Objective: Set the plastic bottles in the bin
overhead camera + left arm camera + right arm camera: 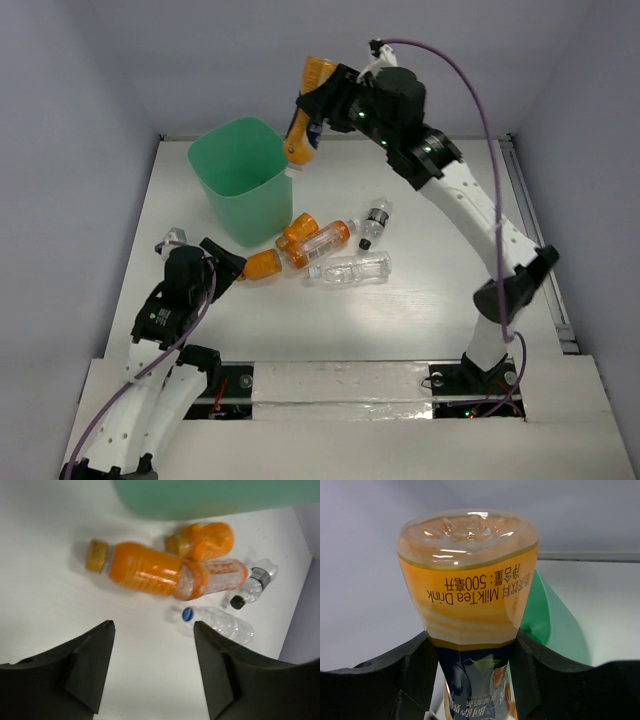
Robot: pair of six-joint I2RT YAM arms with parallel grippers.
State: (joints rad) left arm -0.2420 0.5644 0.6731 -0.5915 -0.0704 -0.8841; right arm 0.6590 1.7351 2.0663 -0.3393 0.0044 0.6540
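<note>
My right gripper [312, 112] is opening around an orange labelled milk-tea bottle [308, 110] in the air beside the right rim of the mint-green bin [238, 180]. In the right wrist view the bottle [468, 595] fills the space between my fingers, with the bin [555, 625] behind it. My left gripper [228, 262] is open and empty, low over the table left of the pile. Orange bottles [318, 240] [263, 266] and two clear bottles [350, 269] [374, 222] lie beside the bin. The left wrist view shows the orange bottles [140, 570] and a clear one [220, 622] ahead of my jaws.
Grey walls close in the white table on the left, back and right. A metal rail [535, 230] runs along the right edge. The right arm's purple cable [480, 110] arcs over the back right. The arm bases stand at the near edge.
</note>
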